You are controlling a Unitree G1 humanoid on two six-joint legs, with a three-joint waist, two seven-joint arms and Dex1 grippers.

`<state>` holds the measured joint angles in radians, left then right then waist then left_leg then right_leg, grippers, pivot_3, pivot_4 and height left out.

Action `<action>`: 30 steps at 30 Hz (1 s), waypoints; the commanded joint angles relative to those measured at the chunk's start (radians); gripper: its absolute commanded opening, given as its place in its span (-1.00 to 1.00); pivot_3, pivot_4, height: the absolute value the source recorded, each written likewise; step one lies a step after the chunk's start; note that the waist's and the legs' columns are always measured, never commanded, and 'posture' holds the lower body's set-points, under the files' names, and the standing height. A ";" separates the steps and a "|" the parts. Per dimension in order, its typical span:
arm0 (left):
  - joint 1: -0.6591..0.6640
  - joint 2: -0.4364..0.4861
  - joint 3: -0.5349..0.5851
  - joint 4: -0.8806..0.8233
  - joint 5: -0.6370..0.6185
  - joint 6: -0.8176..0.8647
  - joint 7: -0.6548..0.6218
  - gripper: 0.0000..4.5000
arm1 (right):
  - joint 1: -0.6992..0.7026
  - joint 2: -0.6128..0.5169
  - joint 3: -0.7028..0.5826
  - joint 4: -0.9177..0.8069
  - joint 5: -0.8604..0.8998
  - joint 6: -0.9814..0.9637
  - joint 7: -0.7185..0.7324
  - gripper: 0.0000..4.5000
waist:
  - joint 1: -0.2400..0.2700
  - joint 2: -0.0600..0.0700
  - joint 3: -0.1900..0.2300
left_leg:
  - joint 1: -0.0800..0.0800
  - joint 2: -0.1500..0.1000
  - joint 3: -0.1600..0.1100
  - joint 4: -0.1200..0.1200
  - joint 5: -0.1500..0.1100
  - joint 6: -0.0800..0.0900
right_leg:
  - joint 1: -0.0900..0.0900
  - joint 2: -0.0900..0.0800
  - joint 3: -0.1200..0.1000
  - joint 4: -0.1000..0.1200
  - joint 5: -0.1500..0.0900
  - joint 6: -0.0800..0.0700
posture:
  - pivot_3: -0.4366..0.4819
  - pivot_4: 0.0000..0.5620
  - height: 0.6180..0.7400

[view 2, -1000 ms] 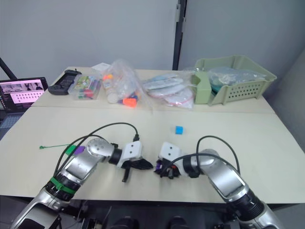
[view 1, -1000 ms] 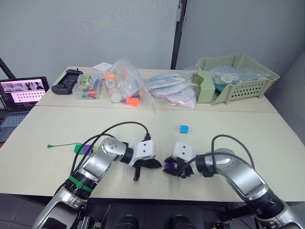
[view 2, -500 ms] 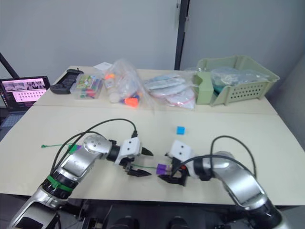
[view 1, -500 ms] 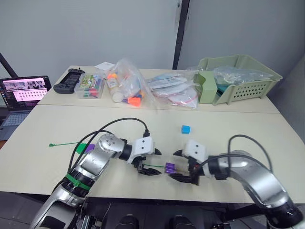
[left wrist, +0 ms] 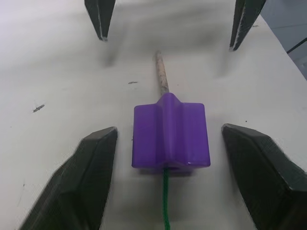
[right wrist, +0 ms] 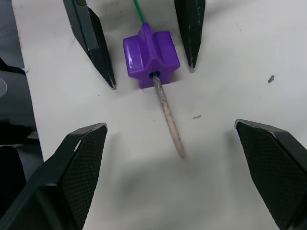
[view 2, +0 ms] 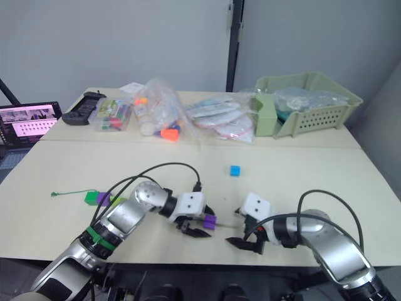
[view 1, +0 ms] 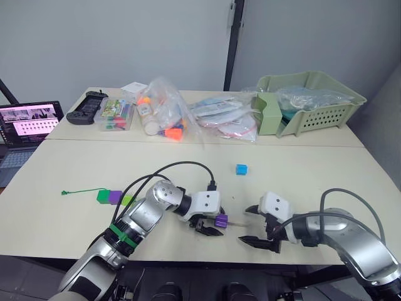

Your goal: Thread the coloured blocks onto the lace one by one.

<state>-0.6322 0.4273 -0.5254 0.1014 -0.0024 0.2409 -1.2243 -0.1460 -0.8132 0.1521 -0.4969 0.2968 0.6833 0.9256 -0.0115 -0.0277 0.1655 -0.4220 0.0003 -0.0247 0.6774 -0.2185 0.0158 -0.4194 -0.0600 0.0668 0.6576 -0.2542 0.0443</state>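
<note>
Both left gripper [left wrist: 163,139] and right gripper [right wrist: 172,139] gape, holding nothing — unrestrained purple block [left wrist: 171,136] may slide off the lace [left wrist: 166,201] over its pale tip [right wrist: 169,122].

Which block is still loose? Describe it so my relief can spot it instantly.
Start at the pale green basket at the table's back right. Come toward the robot, to bare tabletop: the blue block lies there alone. Other blocks sit on the lace; this one touches nothing.
</note>
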 commanded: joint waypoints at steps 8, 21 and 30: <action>-0.007 0.005 0.001 -0.007 0.007 -0.006 -0.015 -0.39 | -0.041 0.021 0.055 0.067 -0.051 -0.064 -0.013 1.00 | 0.000 0.000 0.000 | 0.000 0.000 0.000 0.000 0.000 0.000 | 0.000 0.000 0.000 0.000 0.000 0.000 | -0.05 -0.47 1.00; -0.006 0.028 0.009 -0.007 0.002 -0.020 -0.038 -0.39 | -0.042 0.013 0.085 0.134 -0.094 -0.129 0.011 -0.70 | 0.000 0.000 0.000 | 0.001 0.000 0.000 0.000 0.000 0.000 | 0.001 0.000 0.000 0.000 0.000 0.000 | -0.05 -0.47 1.00; 0.041 0.177 0.105 -0.008 -0.050 -0.040 -0.094 -0.39 | -0.064 0.031 0.090 0.142 -0.094 -0.152 0.020 -1.00 | -0.005 0.000 0.000 | 0.002 0.001 -0.001 0.000 0.000 0.000 | 0.001 0.000 0.000 0.001 0.000 0.000 | -0.05 -0.47 1.00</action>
<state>-0.6007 0.5649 -0.4689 0.0800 -0.0468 0.2156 -1.3013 -0.2029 -0.7790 0.2461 -0.3568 0.2164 0.5350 0.9487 -0.0169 -0.0276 0.1654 -0.4204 0.0012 -0.0254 0.6769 -0.2185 0.0158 -0.4193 -0.0598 0.0668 0.6587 -0.2542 0.0443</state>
